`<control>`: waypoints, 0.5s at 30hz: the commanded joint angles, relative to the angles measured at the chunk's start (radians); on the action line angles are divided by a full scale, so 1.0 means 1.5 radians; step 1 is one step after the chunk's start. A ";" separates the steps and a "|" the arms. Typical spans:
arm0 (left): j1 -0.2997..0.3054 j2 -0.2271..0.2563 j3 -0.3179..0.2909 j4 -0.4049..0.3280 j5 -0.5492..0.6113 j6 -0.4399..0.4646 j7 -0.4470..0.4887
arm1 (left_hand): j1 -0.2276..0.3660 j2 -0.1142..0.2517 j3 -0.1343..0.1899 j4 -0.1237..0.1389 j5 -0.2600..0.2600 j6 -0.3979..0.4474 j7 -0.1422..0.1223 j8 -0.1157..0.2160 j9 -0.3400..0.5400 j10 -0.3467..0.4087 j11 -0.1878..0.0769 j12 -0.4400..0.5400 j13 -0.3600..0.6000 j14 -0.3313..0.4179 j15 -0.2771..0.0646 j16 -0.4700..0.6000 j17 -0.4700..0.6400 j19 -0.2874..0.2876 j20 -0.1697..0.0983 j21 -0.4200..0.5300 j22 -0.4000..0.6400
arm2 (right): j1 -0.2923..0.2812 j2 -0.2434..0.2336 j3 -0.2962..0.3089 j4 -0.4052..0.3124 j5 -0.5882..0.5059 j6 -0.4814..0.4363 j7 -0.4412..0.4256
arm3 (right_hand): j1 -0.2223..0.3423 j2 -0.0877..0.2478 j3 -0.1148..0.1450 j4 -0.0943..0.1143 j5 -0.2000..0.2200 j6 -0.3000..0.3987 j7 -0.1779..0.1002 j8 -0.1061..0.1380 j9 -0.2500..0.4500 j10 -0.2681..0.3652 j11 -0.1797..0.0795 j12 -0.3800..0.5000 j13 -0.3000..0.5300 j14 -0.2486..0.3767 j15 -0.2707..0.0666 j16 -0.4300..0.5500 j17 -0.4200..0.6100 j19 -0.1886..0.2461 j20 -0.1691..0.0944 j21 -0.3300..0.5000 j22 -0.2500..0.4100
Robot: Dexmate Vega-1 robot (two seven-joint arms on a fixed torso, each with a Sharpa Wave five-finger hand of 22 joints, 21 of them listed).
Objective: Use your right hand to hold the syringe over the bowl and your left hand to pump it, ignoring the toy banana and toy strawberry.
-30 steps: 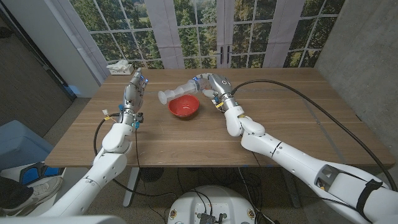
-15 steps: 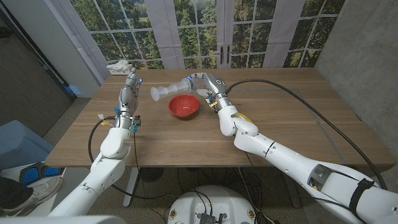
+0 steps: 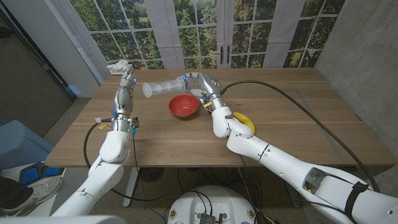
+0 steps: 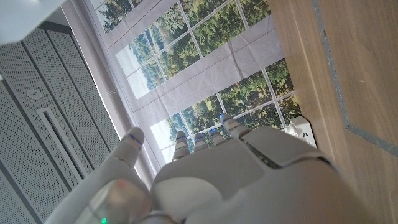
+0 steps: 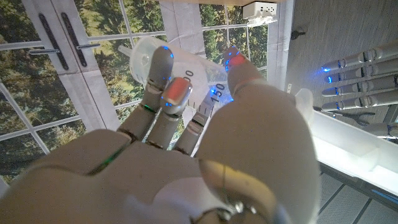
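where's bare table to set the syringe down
Bare wood lies on the table in front of the bowl between both arms, and along the far right side beyond the banana. It is crowded around the bowl, where the right hand holds the syringe.

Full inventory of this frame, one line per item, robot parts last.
syringe: 1, clear plastic with printed markings, held in the air behind the bowl, plunger end pointing toward the left hand
bowl: 1, red, on the table near its middle, below the syringe
toy banana: 1, yellow, on the table, partly behind the right forearm
white object: 1, far left corner of the table, too small to identify
table: 1, wooden
right hand: 1, white and grey, gripping the syringe barrel
left hand: 1, white and grey, raised left of the plunger end, fingers extended, holding nothing
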 commanded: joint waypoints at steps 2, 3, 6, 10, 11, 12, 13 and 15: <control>0.031 -0.025 -0.029 -0.037 0.063 0.011 0.075 | 0.003 0.000 -0.001 -0.006 -0.001 0.008 0.000 0.003 0.001 -0.002 0.000 -0.001 0.002 -0.006 -0.034 -0.001 -0.001 0.004 -0.034 -0.002 0.002 | -0.016 -0.002 -0.010 -0.042 0.009 -0.009 0.016 | 0.024 0.015 -0.002 -0.002 0.000 0.231 0.182 0.001 0.001 0.257 0.089 0.000 0.001 0.009 -0.035 0.004 0.001 0.010 -0.065 0.005 -0.002; 0.031 -0.027 -0.030 -0.038 0.062 0.011 0.075 | 0.003 0.000 -0.001 -0.007 -0.001 0.009 0.000 0.003 0.001 -0.002 0.000 -0.001 0.002 -0.006 -0.035 -0.001 -0.001 0.005 -0.034 -0.002 0.002 | -0.016 -0.002 -0.013 -0.040 0.004 -0.009 0.013 | 0.025 0.015 -0.002 -0.002 -0.001 0.230 0.182 0.000 0.000 0.256 0.089 -0.001 0.001 0.009 -0.035 0.004 0.001 0.008 -0.065 0.004 -0.003; 0.033 -0.029 -0.033 -0.042 0.069 0.008 0.078 | 0.003 -0.001 -0.001 -0.007 -0.001 0.009 -0.001 0.002 0.001 -0.002 -0.001 -0.001 0.002 -0.006 -0.035 -0.001 -0.001 0.005 -0.035 -0.002 0.002 | -0.021 -0.005 -0.008 -0.056 0.020 -0.015 0.037 | 0.026 0.016 -0.003 -0.002 -0.001 0.232 0.183 -0.001 0.000 0.257 0.090 -0.003 0.001 0.010 -0.035 0.004 0.001 0.011 -0.065 0.004 -0.007; 0.034 -0.035 -0.037 -0.048 0.083 -0.001 0.085 | 0.003 -0.001 -0.002 -0.009 -0.001 0.008 -0.003 0.001 0.001 -0.004 -0.001 -0.002 0.002 -0.006 -0.036 -0.001 0.000 0.006 -0.034 -0.002 0.002 | -0.028 -0.016 -0.007 -0.083 0.026 -0.020 0.059 | 0.028 0.017 -0.004 -0.003 -0.002 0.233 0.185 -0.003 -0.001 0.258 0.090 -0.006 0.000 0.012 -0.035 0.004 0.001 0.017 -0.064 0.007 -0.008; 0.035 -0.032 -0.038 -0.051 0.085 -0.003 0.081 | 0.003 -0.001 -0.002 -0.010 -0.001 0.008 -0.004 0.001 0.001 -0.006 -0.001 -0.002 0.002 -0.005 -0.036 -0.001 0.000 0.007 -0.034 -0.002 0.002 | -0.029 -0.019 -0.007 -0.085 0.024 -0.015 0.057 | 0.029 0.018 -0.005 -0.003 -0.002 0.233 0.186 -0.003 -0.001 0.260 0.091 -0.006 0.000 0.013 -0.035 0.004 0.001 0.020 -0.065 0.007 -0.009; 0.038 -0.032 -0.040 -0.056 0.092 -0.002 0.083 | 0.003 -0.001 -0.002 -0.010 -0.001 0.007 -0.005 0.000 0.001 -0.008 -0.001 -0.003 0.002 -0.005 -0.036 -0.001 0.000 0.008 -0.032 -0.002 0.002 | -0.030 -0.021 -0.009 -0.089 0.021 -0.016 0.059 | 0.029 0.018 -0.005 -0.003 -0.002 0.234 0.186 -0.003 -0.001 0.261 0.092 -0.006 0.000 0.013 -0.035 0.004 0.001 0.024 -0.065 0.009 -0.009; 0.040 -0.037 -0.042 -0.061 0.105 0.000 0.094 | 0.003 -0.001 -0.002 -0.011 -0.001 0.005 -0.007 -0.001 0.001 -0.011 0.000 -0.004 0.002 -0.004 -0.035 -0.001 0.000 0.010 -0.030 -0.001 0.002 | -0.032 -0.020 -0.007 -0.094 0.024 -0.019 0.062 | 0.030 0.018 -0.005 -0.004 -0.002 0.234 0.186 -0.003 -0.001 0.261 0.092 -0.007 0.000 0.014 -0.035 0.004 0.001 0.023 -0.064 0.009 -0.008; 0.046 -0.031 -0.045 -0.073 0.111 0.005 0.090 | 0.002 -0.001 -0.002 -0.012 -0.002 0.004 -0.009 -0.002 0.001 -0.013 -0.001 -0.005 0.002 -0.004 -0.035 -0.001 0.000 0.012 -0.030 -0.001 0.002 | -0.034 -0.020 -0.005 -0.094 0.029 -0.010 0.062 | 0.033 0.018 -0.005 -0.006 -0.002 0.237 0.187 -0.004 -0.002 0.264 0.093 -0.009 -0.003 0.018 -0.036 0.005 0.001 0.027 -0.064 0.009 -0.009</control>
